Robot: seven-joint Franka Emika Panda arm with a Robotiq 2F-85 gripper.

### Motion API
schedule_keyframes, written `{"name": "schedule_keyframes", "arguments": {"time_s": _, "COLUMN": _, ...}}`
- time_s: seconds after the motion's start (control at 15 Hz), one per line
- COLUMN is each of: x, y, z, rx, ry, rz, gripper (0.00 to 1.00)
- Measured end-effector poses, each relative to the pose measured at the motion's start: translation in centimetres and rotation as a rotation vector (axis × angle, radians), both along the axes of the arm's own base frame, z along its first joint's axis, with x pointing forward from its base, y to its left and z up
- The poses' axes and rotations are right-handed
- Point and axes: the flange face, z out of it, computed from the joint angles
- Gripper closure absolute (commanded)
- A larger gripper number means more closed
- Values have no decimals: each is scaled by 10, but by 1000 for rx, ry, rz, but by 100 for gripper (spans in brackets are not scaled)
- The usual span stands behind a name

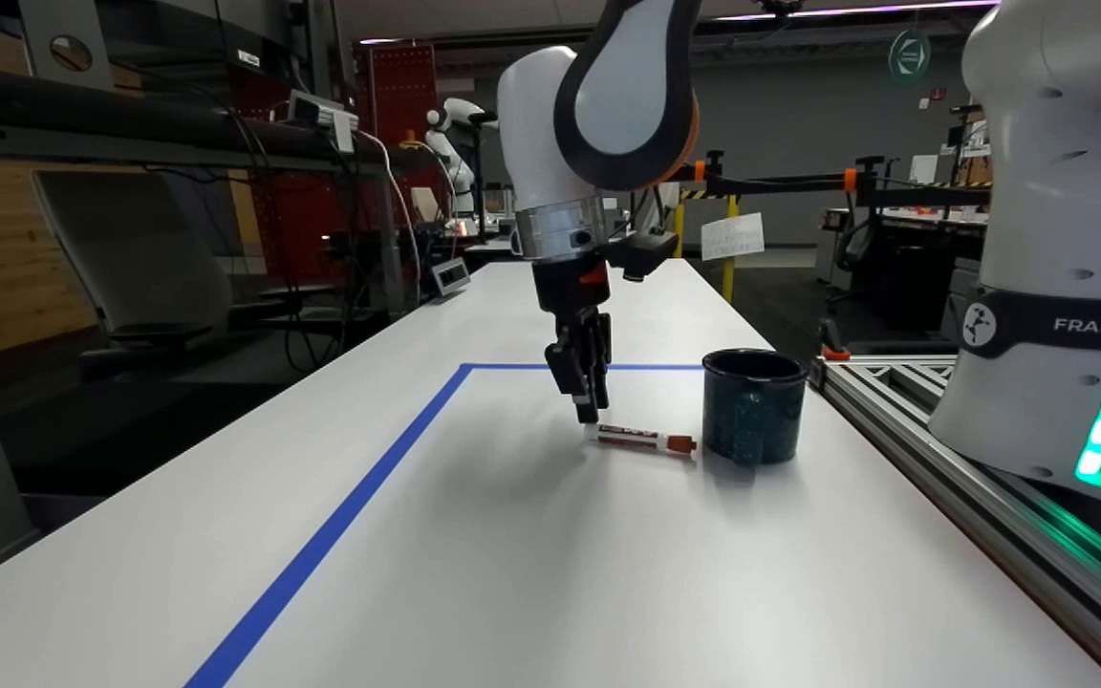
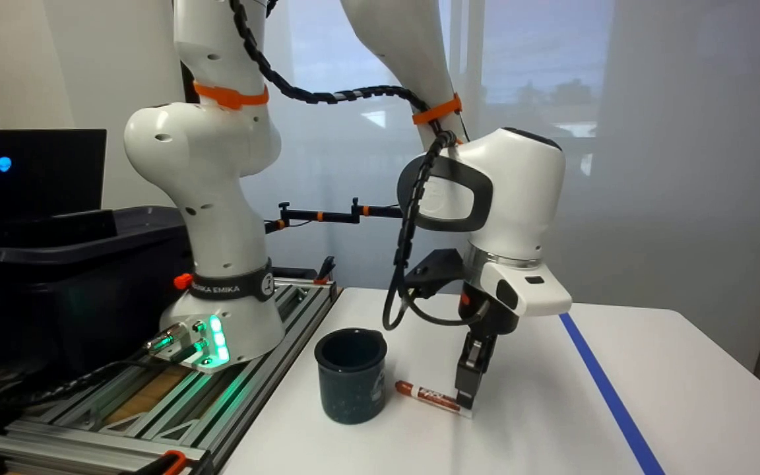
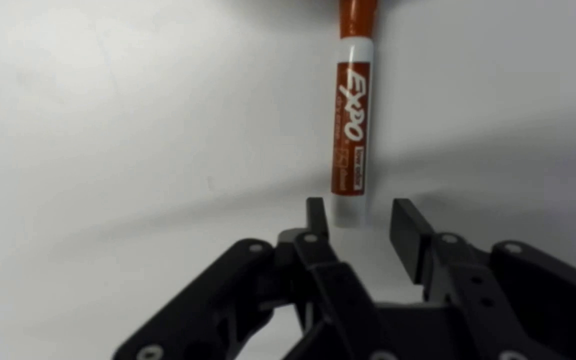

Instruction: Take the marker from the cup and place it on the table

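The marker [image 3: 352, 125] lies on the white table [image 1: 512, 573], orange cap toward the cup [image 2: 351, 389], which stands upright just beside it, near the long edge by the robot's base [image 1: 1038, 411]. I can see the gripper [image 3: 360, 219] hanging low, fingers apart, one either side of the marker's pale end.
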Motion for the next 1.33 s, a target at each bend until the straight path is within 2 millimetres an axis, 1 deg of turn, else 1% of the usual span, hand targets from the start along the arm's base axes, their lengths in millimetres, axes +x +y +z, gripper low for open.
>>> {"name": "schedule_keyframes", "arguments": {"time_s": 0.07, "x": 2, "y": 3, "z": 2, "rx": -1, "ry": -13, "rz": 10, "gripper": 22}}
{"name": "schedule_keyframes", "arguments": {"time_s": 0.13, "x": 4, "y": 7, "z": 6, "rx": -2, "ry": -27, "rz": 20, "gripper": 15}}
{"name": "schedule_keyframes", "arguments": {"time_s": 0.2, "x": 7, "y": 10, "z": 12, "rx": -4, "ry": -43, "rz": 32, "gripper": 7}}
{"name": "schedule_keyframes", "arguments": {"time_s": 0.27, "x": 10, "y": 13, "z": 21, "rx": -8, "ry": -64, "rz": 50, "gripper": 1}}
{"name": "schedule_keyframes", "arguments": {"time_s": 0.4, "x": 16, "y": 22, "z": 48, "rx": -22, "ry": -110, "rz": 105, "gripper": 0}}
{"name": "schedule_keyframes", "arguments": {"time_s": 0.53, "x": 18, "y": 36, "z": 79, "rx": -36, "ry": -139, "rz": 191, "gripper": 0}}
{"name": "schedule_keyframes", "arguments": {"time_s": 0.73, "x": 14, "y": 63, "z": 128, "rx": -47, "ry": -162, "rz": 322, "gripper": 0}}
{"name": "schedule_keyframes", "arguments": {"time_s": 0.87, "x": 8, "y": 77, "z": 154, "rx": -47, "ry": -164, "rz": 381, "gripper": 0}}
{"name": "schedule_keyframes", "arguments": {"time_s": 1.07, "x": -4, "y": 86, "z": 182, "rx": -14, "ry": -143, "rz": 402, "gripper": 0}}
{"name": "schedule_keyframes", "arguments": {"time_s": 1.2, "x": -13, "y": 86, "z": 194, "rx": 12, "ry": -107, "rz": 376, "gripper": 0}}
{"name": "schedule_keyframes", "arguments": {"time_s": 1.33, "x": -19, "y": 84, "z": 202, "rx": 30, "ry": -70, "rz": 343, "gripper": 0}}
